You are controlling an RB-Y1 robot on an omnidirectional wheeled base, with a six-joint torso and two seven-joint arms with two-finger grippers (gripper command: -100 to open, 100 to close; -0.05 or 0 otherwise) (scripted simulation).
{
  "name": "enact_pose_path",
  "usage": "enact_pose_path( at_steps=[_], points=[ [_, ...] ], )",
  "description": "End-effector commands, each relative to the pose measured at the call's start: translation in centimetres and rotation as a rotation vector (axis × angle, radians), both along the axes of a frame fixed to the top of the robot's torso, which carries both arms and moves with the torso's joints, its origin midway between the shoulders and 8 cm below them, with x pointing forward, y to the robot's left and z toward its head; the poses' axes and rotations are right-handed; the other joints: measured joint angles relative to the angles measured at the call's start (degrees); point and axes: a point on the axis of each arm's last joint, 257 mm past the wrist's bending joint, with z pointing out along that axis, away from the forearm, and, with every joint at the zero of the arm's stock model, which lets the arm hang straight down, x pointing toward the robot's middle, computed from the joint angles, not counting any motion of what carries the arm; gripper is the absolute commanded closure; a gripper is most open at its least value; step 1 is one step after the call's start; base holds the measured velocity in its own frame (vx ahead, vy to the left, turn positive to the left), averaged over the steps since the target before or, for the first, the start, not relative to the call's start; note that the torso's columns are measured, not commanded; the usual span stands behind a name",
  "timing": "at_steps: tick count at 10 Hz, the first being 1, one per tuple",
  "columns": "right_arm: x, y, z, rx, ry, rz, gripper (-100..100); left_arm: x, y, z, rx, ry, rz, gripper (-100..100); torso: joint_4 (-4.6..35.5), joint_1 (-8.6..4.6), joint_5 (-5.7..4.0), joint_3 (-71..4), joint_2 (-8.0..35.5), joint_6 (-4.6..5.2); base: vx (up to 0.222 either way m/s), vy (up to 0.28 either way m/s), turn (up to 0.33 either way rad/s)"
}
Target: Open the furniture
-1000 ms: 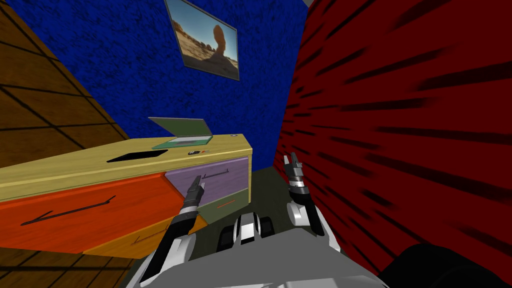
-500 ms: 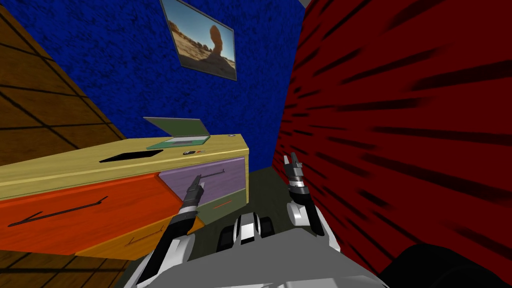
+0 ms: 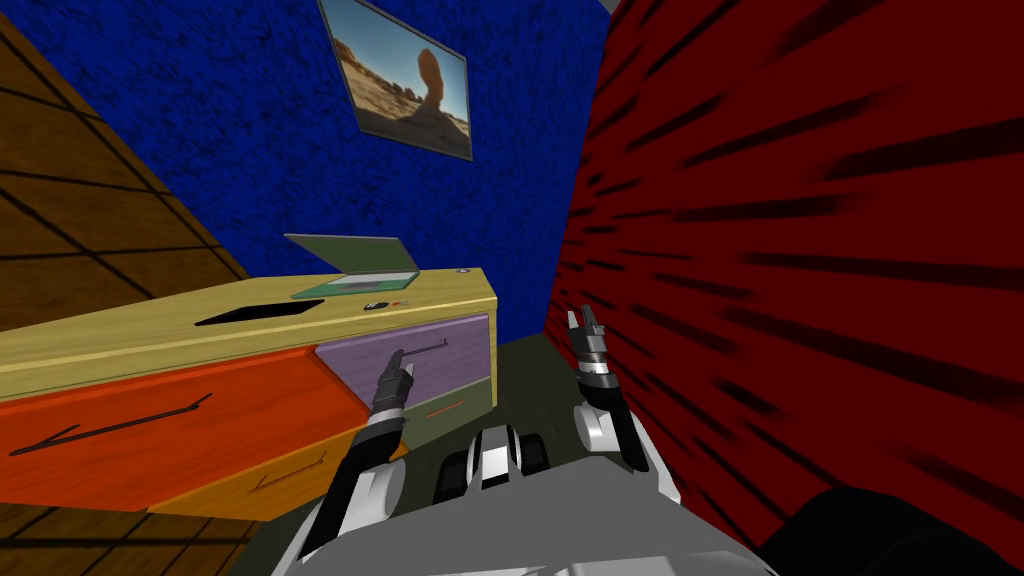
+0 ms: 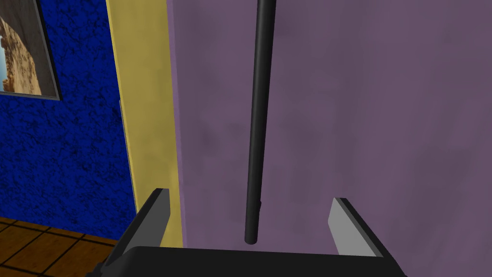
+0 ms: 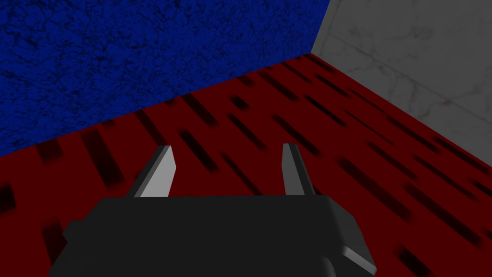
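Laptop (image 3: 355, 270) sits on the counter (image 3: 120, 340) at its rear edge, towards the right end. A small item (image 3: 378, 305) lies before it at the front edge. The handle (image 4: 257, 120) runs across the upper right drawer (image 3: 455, 355), and the left gripper (image 4: 249, 195) straddles its end. The right gripper (image 3: 582, 318) stands right of the counter.

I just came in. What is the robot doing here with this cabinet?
The robot is working on the cabinet with the yellow top. Its left gripper is at the purple drawer, and the end of the dark bar handle stands between its two open fingers. They have not yet closed on it. The right gripper is raised beside the red wall, open and holding nothing.
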Motion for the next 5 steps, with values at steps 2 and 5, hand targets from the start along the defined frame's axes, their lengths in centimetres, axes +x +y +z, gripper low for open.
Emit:
enact_pose_path(
  at_steps=[2, 5],
  points=[
    [0.0, 0.0, 0.0, 0.0, 0.0, 0.0, 0, -0.15, -0.05, 0.65, -0.02, -0.004, 0.012, -100, 0.0, 0.01, 0.0, 0.0, 0.0, 0.0, 0.025, 0.007, -0.01],
    [0.0, 0.0, 0.0, 0.0, 0.0, 0.0, 0, -0.06, -0.14, 0.2, -0.02, -0.004, 0.01, 100, 0.0, 0.03, 0.02, 0.0, 0.0, 0.0, 0.038, 0.013, -0.001]
  ],
)
